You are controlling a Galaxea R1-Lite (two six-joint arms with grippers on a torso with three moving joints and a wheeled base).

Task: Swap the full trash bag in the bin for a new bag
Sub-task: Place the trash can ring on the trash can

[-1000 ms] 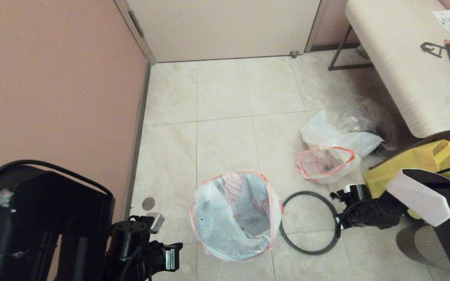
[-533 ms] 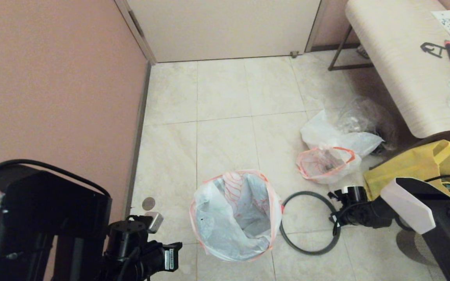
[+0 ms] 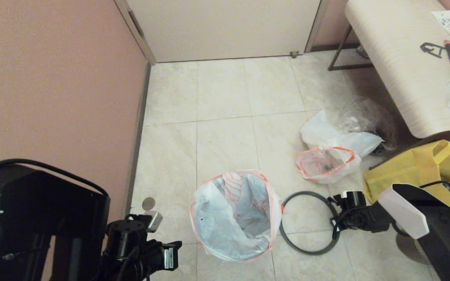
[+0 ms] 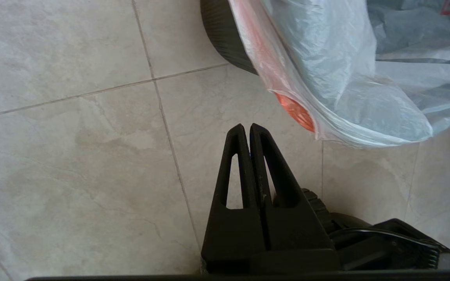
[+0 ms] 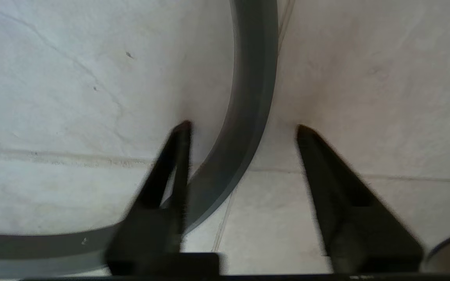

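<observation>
The right gripper (image 5: 242, 128) is hanging low over the floor tiles with its fingers (image 5: 170, 164) spread wide, and the band of the dark-grey rim ring (image 5: 252, 89) is passing between them without being pinched yet. In the head view the right gripper (image 3: 336, 218) is standing at the ring's right side. Against the head views from a second ago, the right arm has been shifting: its white-covered forearm has swung lower and further left, and the gripper has crept a little toward the rim ring (image 3: 287, 234). This is reading as the final approach to a grasp on the ring.

The ring is lying flat on the floor, touching the right side of the new bag (image 3: 234, 214), which is already lining the bin (image 4: 225, 39) with its pink-orange edge folded over the top. The ring has not moved.

The full trash bag (image 3: 326, 164) is lying on the floor beyond the ring, near the yellow fabric tote (image 3: 416, 168) and beside a clear bag (image 3: 365, 117) under the bench (image 3: 397, 58).

The left gripper (image 4: 246, 130) is parked well above the floor at the bin's left side, fingers pressed together on nothing, unchanged.

Judgement: what remains is closing on the ring, lifting it and seating it over the bag's folded edge.
</observation>
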